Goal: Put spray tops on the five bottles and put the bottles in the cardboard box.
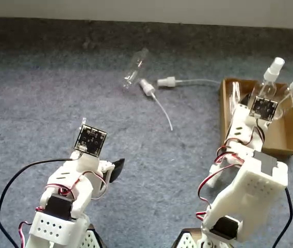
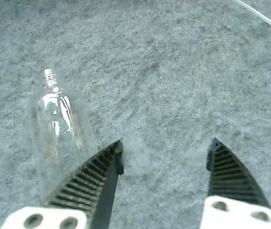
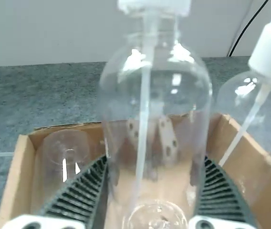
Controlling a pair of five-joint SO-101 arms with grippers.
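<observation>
Capped bottle (image 3: 154, 119) clamped between the closed jaws of the right gripper (image 3: 155, 164), over the cardboard box (image 3: 18, 162). In the box are a second capped bottle (image 3: 250, 109) and a third bottle (image 3: 61, 157), its top not discernible. Left gripper (image 2: 166, 152) is part open and empty, with an uncapped bottle (image 2: 59, 133) just beside one finger. Close together on the carpet (image 1: 43, 77) lie a bare bottle (image 1: 135, 68), one spray top (image 1: 147, 88) and another spray top (image 1: 167, 81). By this showing, two bottles remain to cap and box.

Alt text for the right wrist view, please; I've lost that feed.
The right gripper clamps a clear bottle fitted with a spray top at the cardboard box. A second topped bottle is beside it, and a third bottle is in the box.
</observation>
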